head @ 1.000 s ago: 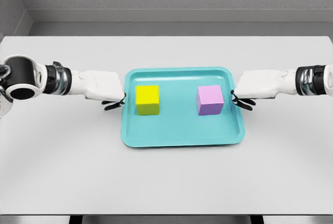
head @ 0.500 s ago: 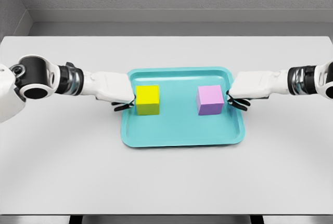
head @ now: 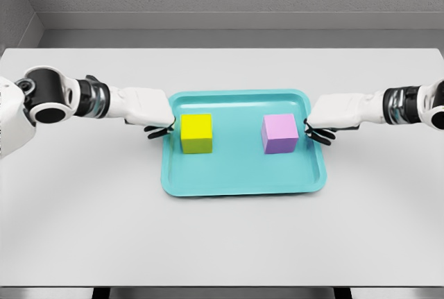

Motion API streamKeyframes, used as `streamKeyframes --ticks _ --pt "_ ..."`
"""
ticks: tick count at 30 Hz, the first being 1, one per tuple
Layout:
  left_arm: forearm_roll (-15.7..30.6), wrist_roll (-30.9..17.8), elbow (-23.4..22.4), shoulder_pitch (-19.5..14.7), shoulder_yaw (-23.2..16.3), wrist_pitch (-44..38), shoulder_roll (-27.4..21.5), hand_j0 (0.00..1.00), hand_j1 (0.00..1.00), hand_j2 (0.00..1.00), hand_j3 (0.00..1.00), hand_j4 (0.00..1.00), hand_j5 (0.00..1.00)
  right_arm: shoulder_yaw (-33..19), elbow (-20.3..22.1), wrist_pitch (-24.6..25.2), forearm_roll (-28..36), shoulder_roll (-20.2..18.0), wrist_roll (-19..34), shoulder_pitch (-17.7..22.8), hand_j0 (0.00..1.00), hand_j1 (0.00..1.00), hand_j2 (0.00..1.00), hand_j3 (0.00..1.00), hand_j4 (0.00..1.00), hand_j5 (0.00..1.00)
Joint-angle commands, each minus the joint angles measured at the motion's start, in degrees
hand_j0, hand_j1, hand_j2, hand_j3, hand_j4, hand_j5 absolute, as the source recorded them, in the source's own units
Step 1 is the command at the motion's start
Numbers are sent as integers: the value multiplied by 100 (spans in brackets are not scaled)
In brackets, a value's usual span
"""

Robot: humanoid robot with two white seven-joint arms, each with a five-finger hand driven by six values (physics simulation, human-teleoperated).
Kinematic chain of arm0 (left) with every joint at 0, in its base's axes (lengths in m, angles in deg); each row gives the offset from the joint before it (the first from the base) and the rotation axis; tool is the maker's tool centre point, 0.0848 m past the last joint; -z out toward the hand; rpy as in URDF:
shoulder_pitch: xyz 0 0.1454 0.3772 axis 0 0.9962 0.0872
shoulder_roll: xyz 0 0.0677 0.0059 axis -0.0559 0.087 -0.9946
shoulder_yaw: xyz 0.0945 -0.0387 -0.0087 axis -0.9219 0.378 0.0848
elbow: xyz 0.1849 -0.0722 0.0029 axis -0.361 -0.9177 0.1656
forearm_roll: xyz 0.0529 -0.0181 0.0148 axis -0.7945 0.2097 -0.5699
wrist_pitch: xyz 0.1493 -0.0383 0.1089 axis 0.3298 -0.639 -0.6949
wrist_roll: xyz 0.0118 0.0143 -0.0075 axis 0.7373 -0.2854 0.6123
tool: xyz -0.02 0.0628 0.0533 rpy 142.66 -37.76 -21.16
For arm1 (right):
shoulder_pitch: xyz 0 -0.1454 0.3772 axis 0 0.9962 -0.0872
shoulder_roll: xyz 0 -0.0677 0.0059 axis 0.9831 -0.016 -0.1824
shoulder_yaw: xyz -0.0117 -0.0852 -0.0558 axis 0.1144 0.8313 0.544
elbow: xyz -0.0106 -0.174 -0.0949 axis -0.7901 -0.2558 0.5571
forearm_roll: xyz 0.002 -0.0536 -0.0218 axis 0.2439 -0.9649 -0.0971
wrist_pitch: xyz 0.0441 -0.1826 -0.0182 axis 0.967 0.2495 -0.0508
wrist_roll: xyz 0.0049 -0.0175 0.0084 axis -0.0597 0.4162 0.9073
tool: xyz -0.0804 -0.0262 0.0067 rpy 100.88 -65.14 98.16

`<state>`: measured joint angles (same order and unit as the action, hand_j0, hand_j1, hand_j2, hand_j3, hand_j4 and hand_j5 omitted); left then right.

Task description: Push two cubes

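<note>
Matte cubes — yellow cube (head: 196,132), purple cube (head: 280,133) — on glossy teal tray (head: 243,177).

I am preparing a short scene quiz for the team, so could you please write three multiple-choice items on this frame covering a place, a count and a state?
1. Where does the yellow cube sit?
A. left half of the teal tray
B. bare table
C. on the purple cube

2. How many cubes are there?
A. one
B. two
C. three

3. What does the left hand hold?
A. yellow cube
B. tray
C. nothing

Answers: 1 A, it rests inside the tray's left part. 2 B, one yellow, one purple. 3 C, it sits beside the tray's left rim, grasping nothing.
</note>
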<state>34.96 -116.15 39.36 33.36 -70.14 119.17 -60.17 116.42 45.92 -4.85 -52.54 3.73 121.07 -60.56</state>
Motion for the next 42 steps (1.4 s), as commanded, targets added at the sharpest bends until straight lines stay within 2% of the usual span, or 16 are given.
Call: streamKeyframes --ticks 1,7,35,39,42 --pt "-65 1 -182 0 5 -12 129 4 4 4 4 4 4 35 -23 13 25 14 -1 0 0 0 0 0 0 0" --pt "-189 1 -182 9 -39 -12 200 4 4 4 4 4 4 158 -155 13 16 93 -1 -62 0 0 0 0 0 0" --pt "-259 1 -190 0 13 -12 446 4 4 4 4 4 4 553 -146 13 -63 357 -1 -281 0 0 0 0 0 0" --pt "-259 1 -489 0 207 -12 393 4 4 4 4 4 4 597 -146 13 -63 427 -1 -325 0 0 0 0 0 0" --pt "-276 1 -1007 -9 444 -12 428 4 4 4 4 4 4 597 -155 13 -63 427 -1 -369 0 0 0 0 0 0"
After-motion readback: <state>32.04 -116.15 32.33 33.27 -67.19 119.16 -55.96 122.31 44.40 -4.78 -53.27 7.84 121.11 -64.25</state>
